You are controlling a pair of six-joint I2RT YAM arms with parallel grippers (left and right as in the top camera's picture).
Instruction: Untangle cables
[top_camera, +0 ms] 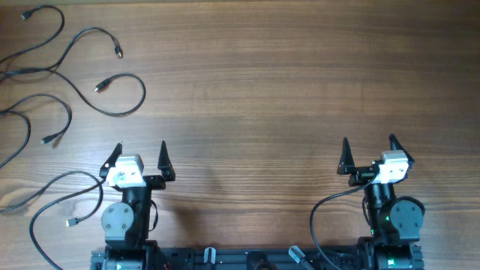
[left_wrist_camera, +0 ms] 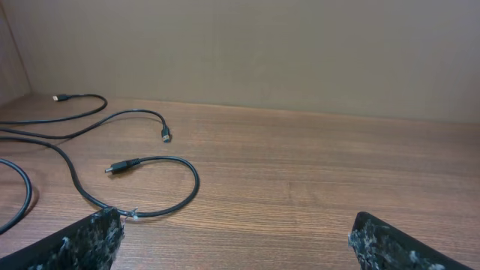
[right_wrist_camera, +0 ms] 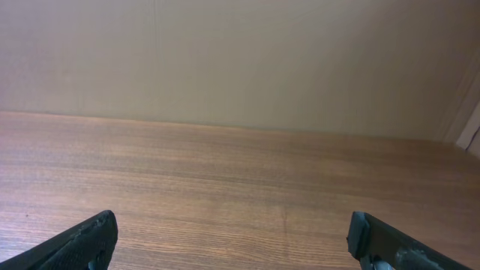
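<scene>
Several thin black cables lie as loose curvy strands at the table's far left. One cable [top_camera: 129,105] loops back to a plug [top_camera: 99,87] just ahead of my left gripper [top_camera: 141,148]. The left wrist view shows that same loop [left_wrist_camera: 189,187] with its plug [left_wrist_camera: 120,166], and behind it another plug [left_wrist_camera: 166,136]. The left gripper [left_wrist_camera: 236,241] is open and empty, and the loop runs close by its left fingertip [left_wrist_camera: 101,229]. My right gripper [top_camera: 369,142] stands open over bare wood at the right. In its wrist view the right gripper [right_wrist_camera: 231,238] has no cable near it.
Another strand with a plug [top_camera: 72,222] curls beside the left arm's base [top_camera: 120,221]. A thicker wire [top_camera: 319,214] hangs at the right arm's base. A plain wall [right_wrist_camera: 240,60] closes the far side of the table.
</scene>
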